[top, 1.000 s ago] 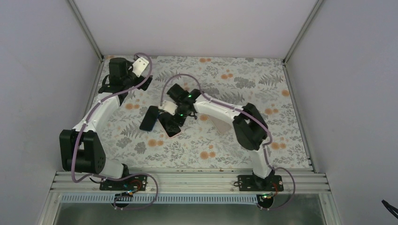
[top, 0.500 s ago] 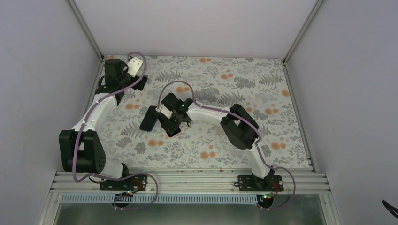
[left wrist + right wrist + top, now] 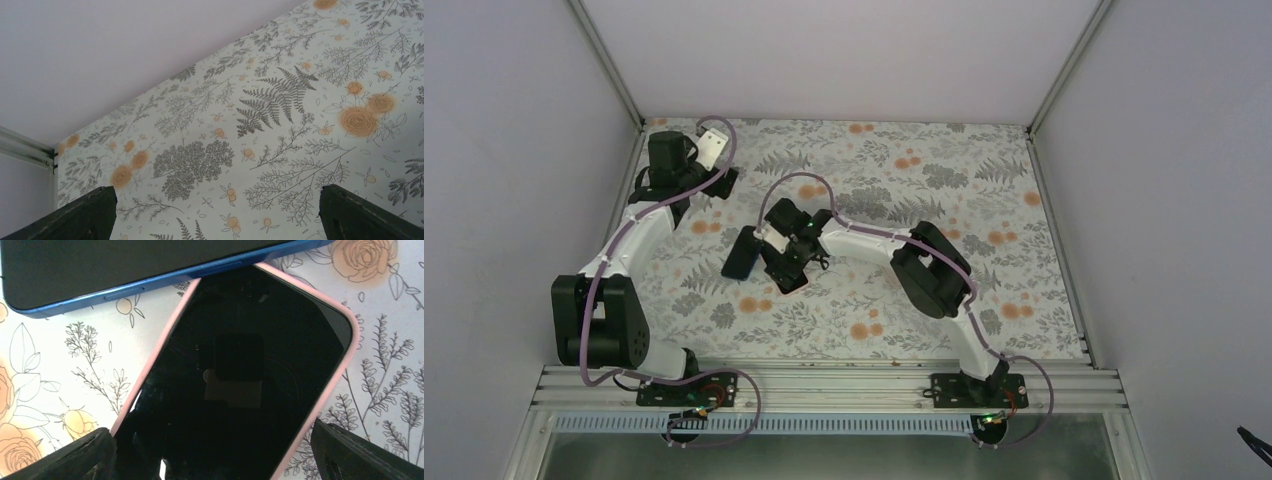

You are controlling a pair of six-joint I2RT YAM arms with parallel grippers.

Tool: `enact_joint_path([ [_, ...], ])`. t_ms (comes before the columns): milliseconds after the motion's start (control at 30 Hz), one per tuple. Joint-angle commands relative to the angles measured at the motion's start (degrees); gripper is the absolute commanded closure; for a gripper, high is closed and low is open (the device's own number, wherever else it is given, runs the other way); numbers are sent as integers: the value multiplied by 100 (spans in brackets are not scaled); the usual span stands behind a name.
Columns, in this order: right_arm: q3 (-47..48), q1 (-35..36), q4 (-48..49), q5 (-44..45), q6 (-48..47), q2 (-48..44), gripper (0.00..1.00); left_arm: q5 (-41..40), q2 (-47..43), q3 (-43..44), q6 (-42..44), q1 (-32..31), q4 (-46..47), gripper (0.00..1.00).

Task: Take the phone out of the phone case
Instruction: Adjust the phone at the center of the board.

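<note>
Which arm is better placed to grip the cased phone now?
Right. The right claw hangs open directly over the pink-cased phone; the left claw is off at the far-left corner, facing only tablecloth.

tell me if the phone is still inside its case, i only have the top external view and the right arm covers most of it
observer: yes. in the right wrist view the glossy black phone sits inside the soft pink case, whose rim shows along both of its long sides.
operator: what's the other dark slab next to it
observer: a blue-edged phone with side buttons. the pink case's far corner meets its blue edge.
operator: is the right tool gripping yet
observer: no. the right tool is open and straddles the near end of the pink case.
</note>
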Motion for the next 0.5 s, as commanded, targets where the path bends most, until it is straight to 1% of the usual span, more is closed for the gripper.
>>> enact_joint_path([
  [0,336,251,-429,-214,62,299,0,161,-151,-112,-12,65,134,0],
  [333,966,405,-961,-236,140,581,0,270,-159,-223,-34,101,169,0],
  [400,1081,413,-1079,-382,60,649,0,295,-163,-255,-38,106,182,0],
  [467,1167,478,-1202,-318,-113,759,0,287,-175,-290,-34,102,208,0],
])
